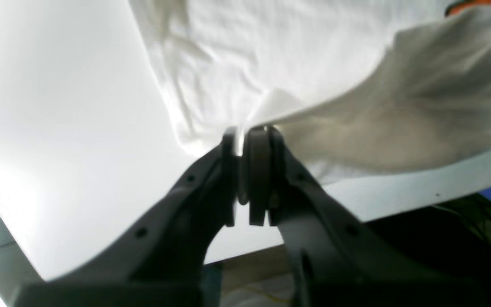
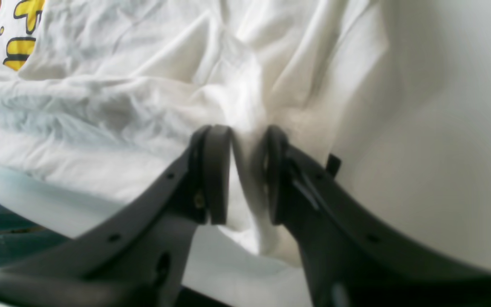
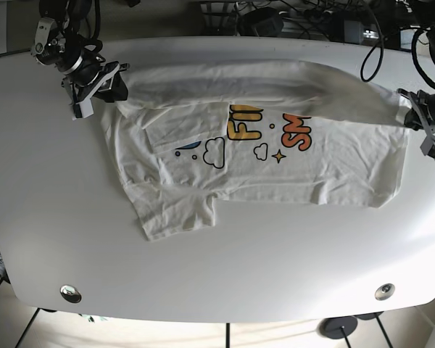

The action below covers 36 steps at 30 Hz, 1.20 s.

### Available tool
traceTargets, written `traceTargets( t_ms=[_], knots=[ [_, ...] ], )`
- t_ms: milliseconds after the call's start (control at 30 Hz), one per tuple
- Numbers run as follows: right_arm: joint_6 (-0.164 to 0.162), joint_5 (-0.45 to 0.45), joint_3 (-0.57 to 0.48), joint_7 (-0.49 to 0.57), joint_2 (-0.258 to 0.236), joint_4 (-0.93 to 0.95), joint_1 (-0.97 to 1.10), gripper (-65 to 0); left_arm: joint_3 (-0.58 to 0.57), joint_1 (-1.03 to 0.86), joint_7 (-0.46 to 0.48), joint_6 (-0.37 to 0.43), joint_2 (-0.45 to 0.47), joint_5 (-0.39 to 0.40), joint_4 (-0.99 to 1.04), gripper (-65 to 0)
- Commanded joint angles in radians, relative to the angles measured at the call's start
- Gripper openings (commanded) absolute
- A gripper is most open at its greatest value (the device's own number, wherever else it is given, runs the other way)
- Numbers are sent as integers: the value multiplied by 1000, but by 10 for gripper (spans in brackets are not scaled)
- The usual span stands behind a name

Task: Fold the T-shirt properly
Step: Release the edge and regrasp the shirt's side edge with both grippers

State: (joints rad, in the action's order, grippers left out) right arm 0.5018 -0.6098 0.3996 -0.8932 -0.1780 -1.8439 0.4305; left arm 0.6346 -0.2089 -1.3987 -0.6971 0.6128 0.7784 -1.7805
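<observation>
While both arms sit at the far corners of the table [image 3: 51,239], you can check these:
Left gripper [image 1: 245,140]: jaws nearly closed, pinching a thin white edge of the T-shirt [image 3: 275,170].
Right gripper [image 2: 247,140]: jaws a little apart, clamped on a bunched fold of white cloth.
T-shirt position: spread print-up across the table's middle.
T-shirt look: far edge lifted and folded over as a plain white band; one sleeve points toward the near edge.
</observation>
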Motion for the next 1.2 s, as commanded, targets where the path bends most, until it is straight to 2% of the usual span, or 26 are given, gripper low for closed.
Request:
traceTargets(
  t_ms=[33, 167, 200, 233, 267, 333, 400, 467, 533, 700, 800, 900, 967, 1067, 1100, 1133, 1200],
  knots=[
    [11, -19, 6, 21, -12, -13, -3, -506, 8, 24, 2, -1, 55, -1, -12, -624],
    [13, -19, 6, 21, -12, -13, 1, -506, 4, 65, 2, -1, 63, -7, 35, -618],
    [13, -19, 5, 21, -12, -13, 1, -506, 3, 82, 2, -1, 71, -33, 60, -606],
    [13, -19, 5, 21, -12, -13, 1, -506, -11, 98, 2, -1, 74, -70, 87, -571],
    [13, -19, 6, 21, -12, -13, 1, -506, -38, 130, 2, -1, 77, -136, 124, -497],
    [13, -19, 8, 21, -12, -13, 1, -506, -51, 174, 2, -1, 77, -242, 164, -404],
    [13, -19, 8, 21, -12, -13, 1, -506, -49, 213, 2, -1, 77, -319, 196, -342],
    [13, -19, 8, 21, -12, -13, 1, -506, -49, 234, 31, -1, 77, -351, 218, -301],
    [13, -19, 8, 21, -12, -13, 1, -506, -48, 239, 43, -1, 78, -353, 221, -279],
    [13, -28, 9, 21, -12, -24, 1, -501, -52, 220, 43, -1, 75, -336, 169, -274],
    [11, -28, 9, 21, -12, -24, -5, -498, -54, 93, 52, -1, 62, -334, 118, -275],
    [7, -26, 11, 22, -12, -40, -15, -488, -49, -13, 201, -1, 0, -442, 95, -276],
    [4, -26, 35, 22, -10, -70, -15, -369, -48, -42, 259, -1, -23, -449, 94, -276],
    [4, -28, 57, 21, -10, -89, -12, -116, -37, -42, 267, -1, -27, -452, 101, -276],
    [4, -28, 57, 19, -10, -89, -9, -70, -19, -42, 270, -1, -31, -452, 109, -276],
    [4, -22, 57, 18, -10, -87, -2, -65, 3, -40, 272, -1, -31, -452, 120, -276],
    [4, -19, 55, 19, -10, -83, 32, -106, 38, -37, 310, -1, -31, -451, 150, -276]
  ],
)
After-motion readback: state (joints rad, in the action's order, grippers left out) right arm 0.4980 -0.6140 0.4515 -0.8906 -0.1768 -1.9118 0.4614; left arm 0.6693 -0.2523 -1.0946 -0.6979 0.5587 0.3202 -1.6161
